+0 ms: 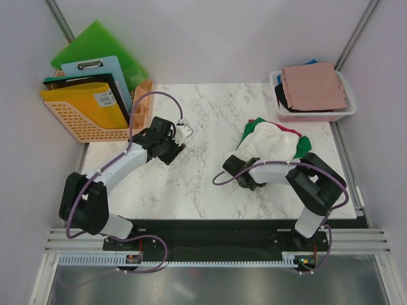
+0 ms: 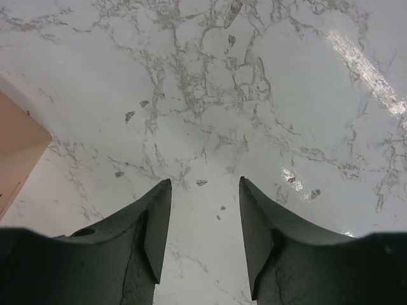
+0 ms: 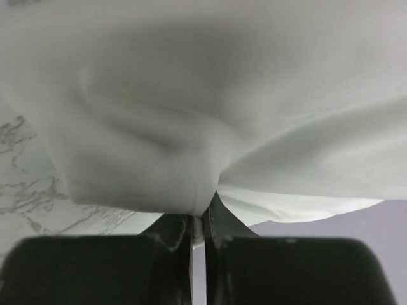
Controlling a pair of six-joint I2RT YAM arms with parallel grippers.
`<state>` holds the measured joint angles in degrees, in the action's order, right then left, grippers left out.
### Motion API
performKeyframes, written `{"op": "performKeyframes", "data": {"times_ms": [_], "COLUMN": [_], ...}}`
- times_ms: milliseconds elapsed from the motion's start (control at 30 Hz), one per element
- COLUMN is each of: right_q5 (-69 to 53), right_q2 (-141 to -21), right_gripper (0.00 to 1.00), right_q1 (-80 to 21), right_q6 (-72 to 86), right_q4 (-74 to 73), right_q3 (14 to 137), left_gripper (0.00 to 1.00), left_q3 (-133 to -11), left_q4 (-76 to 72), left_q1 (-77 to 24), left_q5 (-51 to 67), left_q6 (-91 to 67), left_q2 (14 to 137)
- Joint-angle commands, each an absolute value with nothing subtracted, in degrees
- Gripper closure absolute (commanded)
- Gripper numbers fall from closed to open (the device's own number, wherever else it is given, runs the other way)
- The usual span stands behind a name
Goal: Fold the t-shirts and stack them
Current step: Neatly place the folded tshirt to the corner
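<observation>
A crumpled heap of t-shirts lies at the right of the marble table: a cream-white one on top, a green one and a red edge showing from under it. My right gripper is at the heap's near-left edge. In the right wrist view it is shut on a pinched fold of the white t-shirt, which fills that view. A folded dusty-pink t-shirt lies on top in the basket, over black and blue ones. My left gripper hovers open over bare marble, with nothing between its fingers.
The white mesh basket stands at the back right corner. At the back left, an orange file rack holds green boards, a clipboard and a yellow folder. An orange corner shows at the left of the left wrist view.
</observation>
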<state>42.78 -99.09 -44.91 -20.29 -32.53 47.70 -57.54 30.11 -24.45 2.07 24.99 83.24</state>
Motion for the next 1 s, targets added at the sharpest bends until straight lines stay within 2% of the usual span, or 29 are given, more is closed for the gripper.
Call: {"op": "performKeyframes", "data": {"times_ms": [0,400,833,933,967], "right_q5": [44.72,55.72,58.10,56.96,56.43], "right_q2": [-98.79,-93.16,-92.55,-93.95,-93.87], "right_gripper": [1.00,1.00,0.99,0.85,0.61], "right_q1": [-44.74,-41.84,-35.86,-35.25,-35.16], "right_q6": [-18.55,-22.58,-30.23,-30.76,-30.67], "right_q4": [-32.96,-29.27,-26.54,-26.63,-26.89], "right_q3": [48.25,50.27,55.29,53.36,52.74], "left_gripper": [0.46,0.46,0.46,0.45,0.45], "left_q3": [-56.95,-56.51,-56.34,-56.60,-56.43], "left_q4": [29.27,29.27,29.44,29.53,29.62], "left_q1": [-24.26,-24.26,-24.26,-24.26,-24.26], "left_q5": [3.16,4.13,4.22,4.48,4.40], "left_q6": [25.75,25.84,26.10,26.10,26.10], "left_q2": [81.21,80.77,79.98,80.07,80.07]}}
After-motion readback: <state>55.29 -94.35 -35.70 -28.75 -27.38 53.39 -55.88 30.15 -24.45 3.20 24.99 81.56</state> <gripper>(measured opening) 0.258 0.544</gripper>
